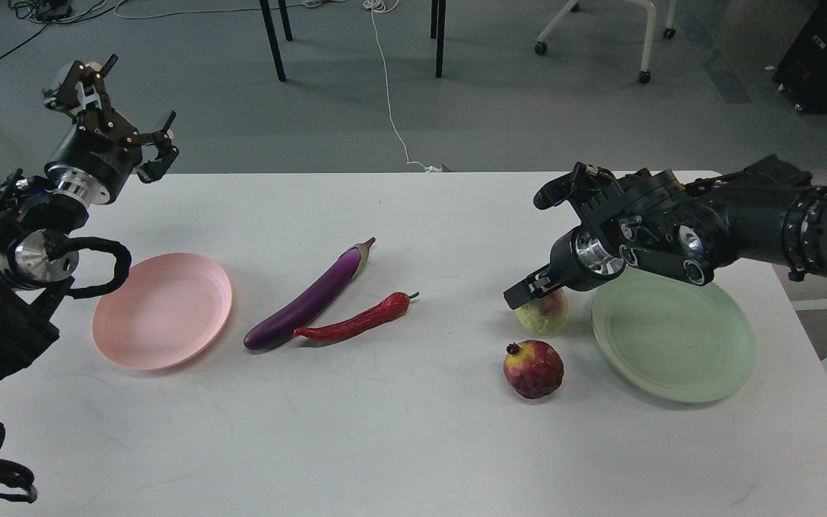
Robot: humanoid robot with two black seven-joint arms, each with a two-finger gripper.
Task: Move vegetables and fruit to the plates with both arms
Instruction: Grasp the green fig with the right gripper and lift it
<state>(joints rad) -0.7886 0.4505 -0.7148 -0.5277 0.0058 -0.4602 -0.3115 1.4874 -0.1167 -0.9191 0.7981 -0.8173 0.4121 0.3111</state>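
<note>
Fruit nearest the claw: the yellow-green fruit (544, 313) sits toward the desk's (413, 445) right edge, directly beneath the right gripper (528, 291), whose lower finger rests on or just above its top. Whether the claw is closing on it or merely hovering cannot be told from this angle. The green plate (679, 345) lies just beside it, toward the right edge, so the coming carry looks short. The pomegranate (533, 369) stands near the front of the same fruit. At mid-desk the eggplant (313, 300) lies diagonally, cap toward the far edge, with the chili pepper (356, 323) touching it, roughly parallel. The pink plate (162, 310) sits near the left edge. The left gripper (137, 143), fingers spread and empty, hangs over the far left corner. Count: two fruits, two vegetables, two plates.
</note>
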